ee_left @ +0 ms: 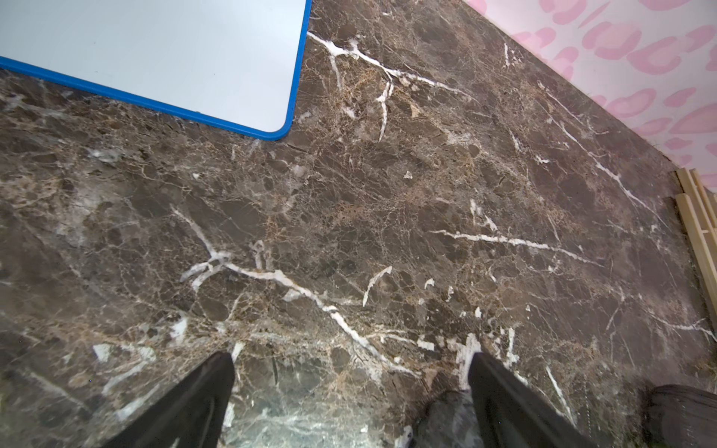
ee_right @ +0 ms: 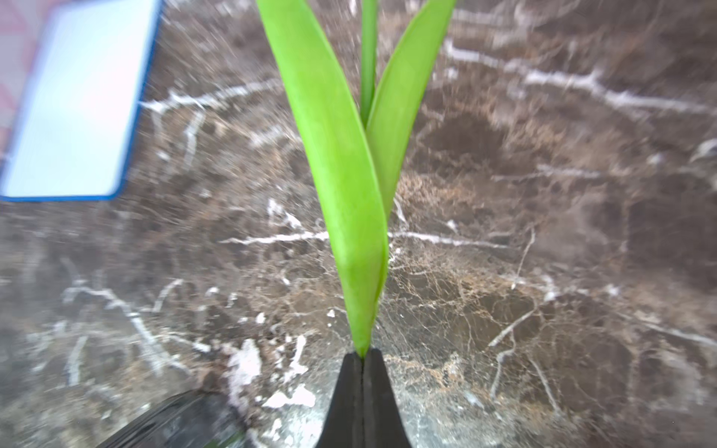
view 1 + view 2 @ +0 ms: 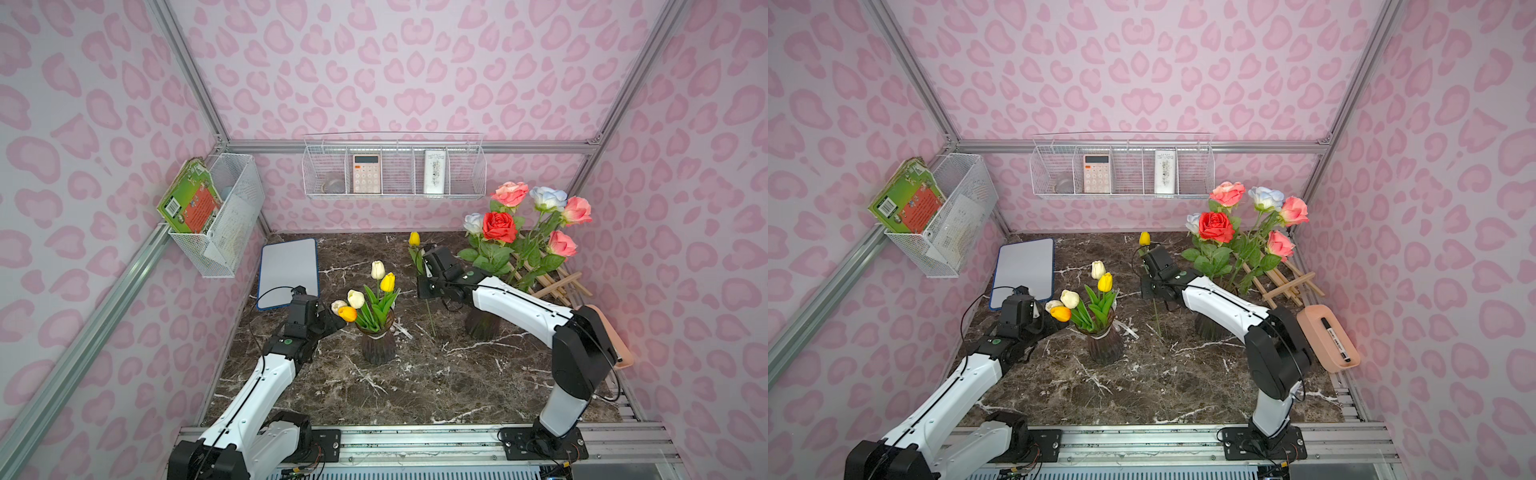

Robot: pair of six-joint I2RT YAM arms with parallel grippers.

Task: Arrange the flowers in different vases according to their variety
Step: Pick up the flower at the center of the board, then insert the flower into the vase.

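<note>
I count two vases. Five tulips [image 3: 377,291] stand in the left vase [image 3: 377,348] and six roses [image 3: 500,226] in the right vase [image 3: 482,327]. My right gripper [image 2: 362,353] is clenched on a sixth, yellow tulip [image 3: 414,239], upright between them. The wrist view shows the pinch at its leaf base. My left gripper [image 1: 351,360] hangs released over the marble table [image 1: 388,217]. The marker [image 3: 1335,338] shows clearly in only one top view, and I can't read its label.

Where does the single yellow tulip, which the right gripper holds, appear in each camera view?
Top view: the yellow tulip has its bloom just right of the picture's centre.
Top view: its bloom is just left of the centre.
Left wrist: not in it.
Right wrist: only its green leaves and stem, rising from the shut right gripper; the bloom is out of frame.
Shared landmark: the blue-edged whiteboard.
</note>
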